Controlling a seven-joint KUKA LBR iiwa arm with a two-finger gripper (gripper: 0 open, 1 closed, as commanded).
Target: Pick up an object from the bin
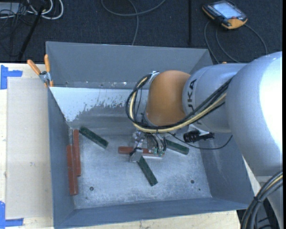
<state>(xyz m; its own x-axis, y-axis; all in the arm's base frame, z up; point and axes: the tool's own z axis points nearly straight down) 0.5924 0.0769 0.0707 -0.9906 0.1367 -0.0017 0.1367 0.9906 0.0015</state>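
Near the middle of the bin (133, 209), the gripper (142, 150) hung low over the grey floor, under the arm's round orange cover (164, 99). Whether its fingers were spread or pressed together could not be told.

A short red-brown stick (125, 150) lay right at the gripper's left side in the camera view. It lay flat, with its long way running left to right, and its right end seemed to reach under the gripper. To pinch it, the gripper would likely need to close across its thin width, not along its length.

A dark green stick (148, 171) lay slanted just below the gripper, with its top end close by, so it might get bumped. Another green stick (177, 147) lay just beside the gripper on the right. A third green stick (93, 138) and two long red-brown sticks (74, 162) lay well apart by the left wall.

Bare floor lay open around them and no wall was near, so there looked to be room to lift straight up.
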